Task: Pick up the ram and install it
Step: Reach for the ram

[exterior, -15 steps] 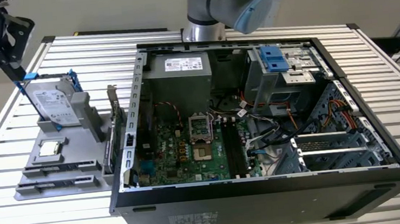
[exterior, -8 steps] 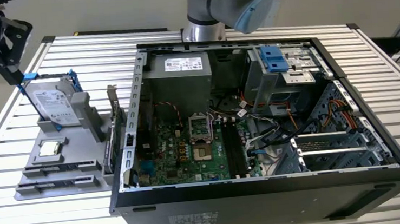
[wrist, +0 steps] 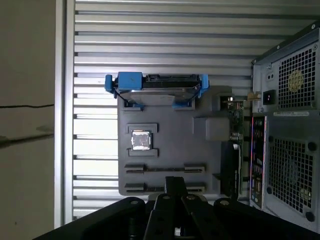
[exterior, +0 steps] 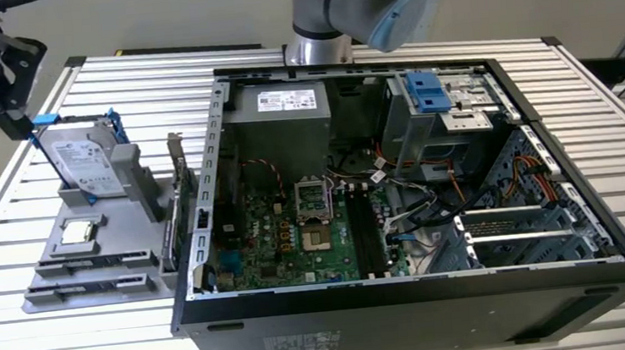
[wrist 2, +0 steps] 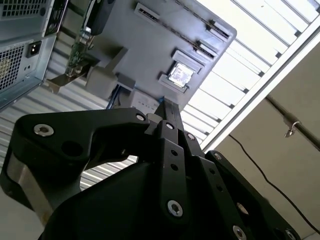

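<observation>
My black gripper (exterior: 20,124) hangs at the exterior view's far left, over the table's edge beside the grey parts holder (exterior: 98,249). Its fingers meet with nothing between them in both wrist views (wrist: 173,181) (wrist 2: 167,106). Two long slots run along the holder's end. One slot (wrist: 165,169) shows a thin dark strip seen edge-on, and I cannot tell whether that is the ram. The black memory slots (exterior: 368,229) sit on the motherboard inside the open computer case (exterior: 414,302).
On the holder stand a silver hard drive (exterior: 83,165) with blue brackets, a small square processor chip (wrist: 140,140) and an upright card (exterior: 182,195) next to the case wall. The arm's base (exterior: 318,47) rises behind the case on the slatted metal table (exterior: 32,335).
</observation>
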Controlling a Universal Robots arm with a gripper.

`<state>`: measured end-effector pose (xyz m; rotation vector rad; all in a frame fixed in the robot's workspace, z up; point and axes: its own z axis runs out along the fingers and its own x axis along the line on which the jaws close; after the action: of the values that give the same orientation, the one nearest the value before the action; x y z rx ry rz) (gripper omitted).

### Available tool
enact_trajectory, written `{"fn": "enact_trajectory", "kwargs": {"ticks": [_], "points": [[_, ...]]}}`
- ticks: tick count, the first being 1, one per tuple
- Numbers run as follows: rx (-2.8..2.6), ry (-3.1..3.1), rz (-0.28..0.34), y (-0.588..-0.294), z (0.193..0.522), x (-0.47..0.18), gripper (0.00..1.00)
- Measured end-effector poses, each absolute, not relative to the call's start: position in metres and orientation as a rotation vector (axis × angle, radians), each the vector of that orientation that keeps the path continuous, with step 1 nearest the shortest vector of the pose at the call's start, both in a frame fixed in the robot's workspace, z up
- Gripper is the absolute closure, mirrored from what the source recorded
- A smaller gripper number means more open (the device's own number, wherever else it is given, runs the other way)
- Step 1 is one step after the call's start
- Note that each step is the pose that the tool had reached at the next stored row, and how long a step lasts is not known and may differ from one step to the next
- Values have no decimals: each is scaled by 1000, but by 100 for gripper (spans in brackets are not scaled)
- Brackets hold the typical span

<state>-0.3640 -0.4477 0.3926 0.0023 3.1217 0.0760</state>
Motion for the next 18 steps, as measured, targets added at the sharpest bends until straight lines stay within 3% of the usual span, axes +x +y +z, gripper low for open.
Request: {"fn": "enact_trajectory", "kwargs": {"ticks": [18], "points": [[-6,3122,76,-469,393,-364,100]]}}
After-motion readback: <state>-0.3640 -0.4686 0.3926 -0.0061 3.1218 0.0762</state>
